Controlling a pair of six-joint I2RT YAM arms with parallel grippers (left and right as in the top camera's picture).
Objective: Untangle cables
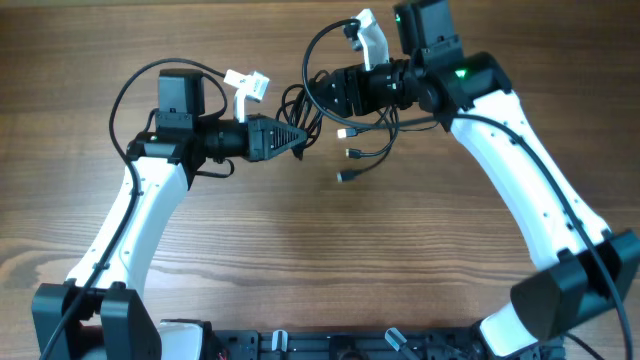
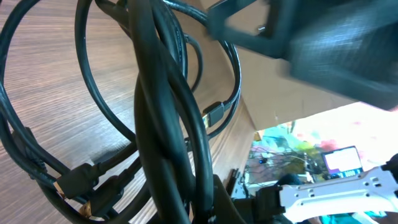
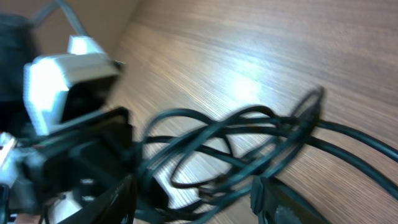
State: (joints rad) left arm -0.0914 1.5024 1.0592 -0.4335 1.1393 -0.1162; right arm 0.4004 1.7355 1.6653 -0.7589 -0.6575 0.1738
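Your left hand (image 1: pixel 298 146) is clamped on the cables (image 2: pixel 165 118) at the rear middle of the wood-grain bench (image 1: pixel 320 250). Your right hand (image 3: pixel 199 199) stands apart around them. Past the bench edge lies a blurred, cluttered room (image 2: pixel 292 149).

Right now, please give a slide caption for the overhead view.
Tangled black cables at a wooden table: left claw shut on them, right claw open around them.

On the wooden table (image 1: pixel 300 260), the left gripper (image 1: pixel 298 143) points right, its fingers drawn together to a point at the lower edge of the black cables (image 1: pixel 297 101); the right gripper (image 1: pixel 318 92) points left into the same tangle from the other side. Three loose ends with small plugs (image 1: pixel 345 132) trail below the right gripper; from above, its jaws cannot be read.
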